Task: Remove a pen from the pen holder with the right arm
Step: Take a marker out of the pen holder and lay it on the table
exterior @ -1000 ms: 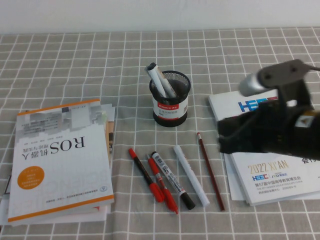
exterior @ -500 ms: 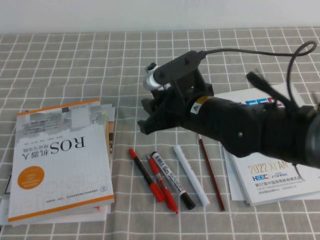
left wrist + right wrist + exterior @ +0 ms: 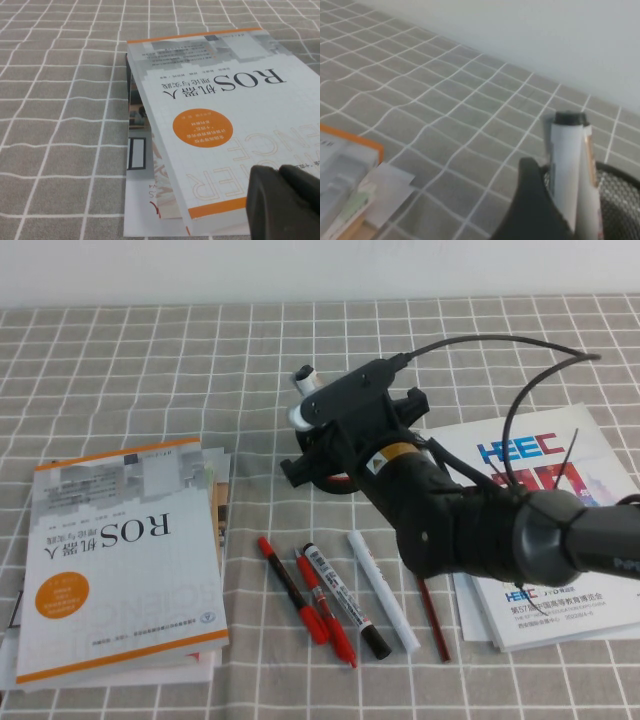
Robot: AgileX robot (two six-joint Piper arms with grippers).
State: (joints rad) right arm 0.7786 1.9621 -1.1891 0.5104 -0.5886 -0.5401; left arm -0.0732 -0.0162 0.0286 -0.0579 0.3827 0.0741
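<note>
A black mesh pen holder (image 3: 620, 200) stands at the middle of the table, mostly hidden under my right arm in the high view. A white marker (image 3: 303, 390) with a black cap sticks up out of it. My right gripper (image 3: 312, 452) is down at the holder's rim and open. In the right wrist view one dark finger (image 3: 532, 200) stands close beside the marker (image 3: 568, 165); the other finger is out of frame. Nothing is gripped. My left gripper (image 3: 280, 177) is shut and empty, held back short of the ROS book (image 3: 220, 100).
Loose on the cloth in front of the holder lie two red pens (image 3: 290, 590), a black marker (image 3: 345, 600), a white pen (image 3: 382, 592) and a pencil (image 3: 437, 625). The ROS book stack (image 3: 120, 550) lies left, brochures (image 3: 560, 530) lie right under my right arm.
My right arm has swung from over the brochures leftward to the pen holder and come down beside the white marker. The pens on the cloth have not moved.
</note>
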